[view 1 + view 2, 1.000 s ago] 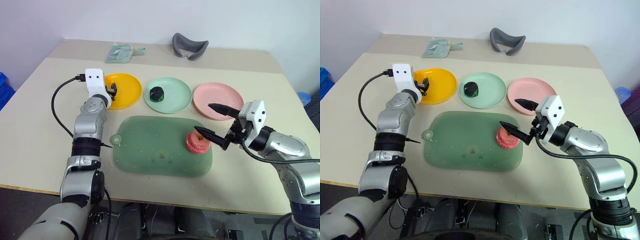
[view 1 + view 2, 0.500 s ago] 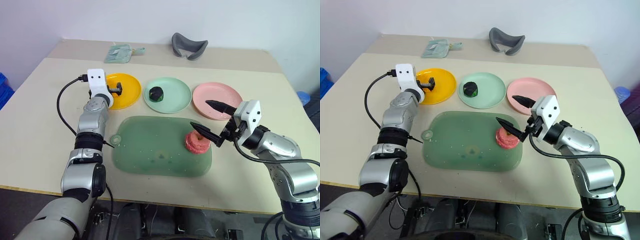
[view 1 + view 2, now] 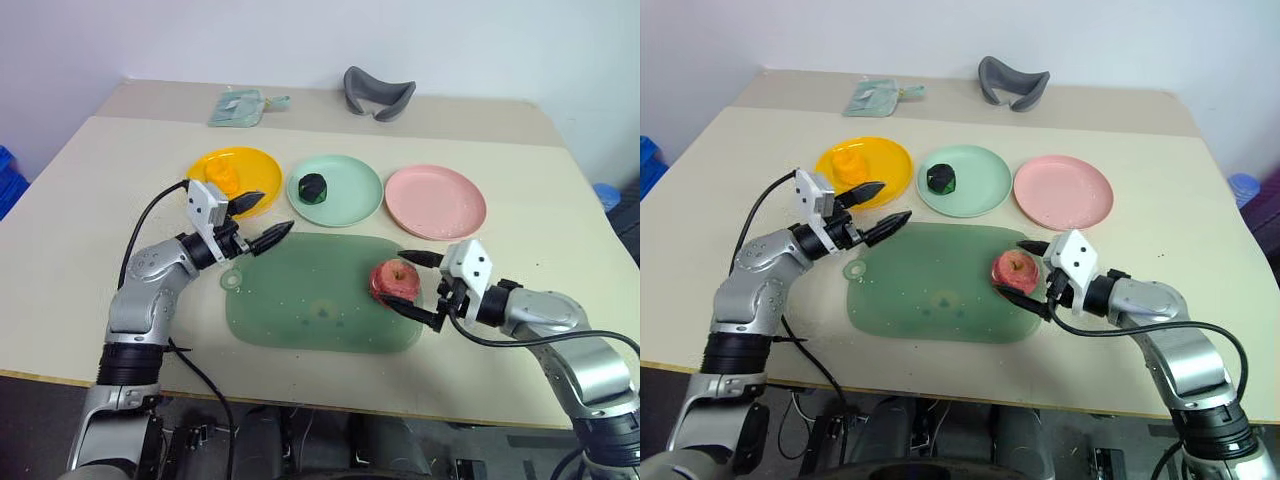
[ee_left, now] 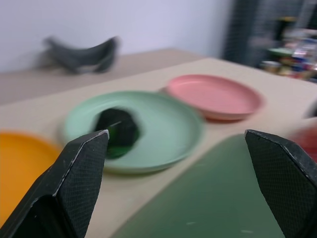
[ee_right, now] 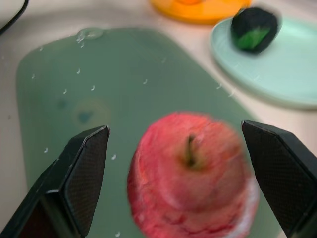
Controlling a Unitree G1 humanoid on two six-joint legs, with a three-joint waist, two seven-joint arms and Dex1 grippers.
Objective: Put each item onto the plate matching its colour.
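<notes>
Beige desk [image 3: 80, 200]: apple [image 3: 396, 279] on mat [image 3: 310, 300], straddled by spread right end effector [image 3: 414, 288], likely pre-grasp for pink plate [image 3: 436, 200]. Left end effector [image 3: 264, 218] spread, empty, beside yellow plate [image 3: 255, 170].

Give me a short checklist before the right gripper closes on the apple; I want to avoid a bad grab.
1. Right gripper open, one finger on each side of the apple: ok.
2. Apple upright on the green mat, stem up: ok.
3. Pink plate free to receive the apple: ok.
4. Left gripper open, holding nothing, well away from the apple: ok.
5. Orange piece on the yellow plate, dark green piece on the mint plate: ok.
6. Fingers low enough around the apple for a firm hold: cannot tell.
</notes>
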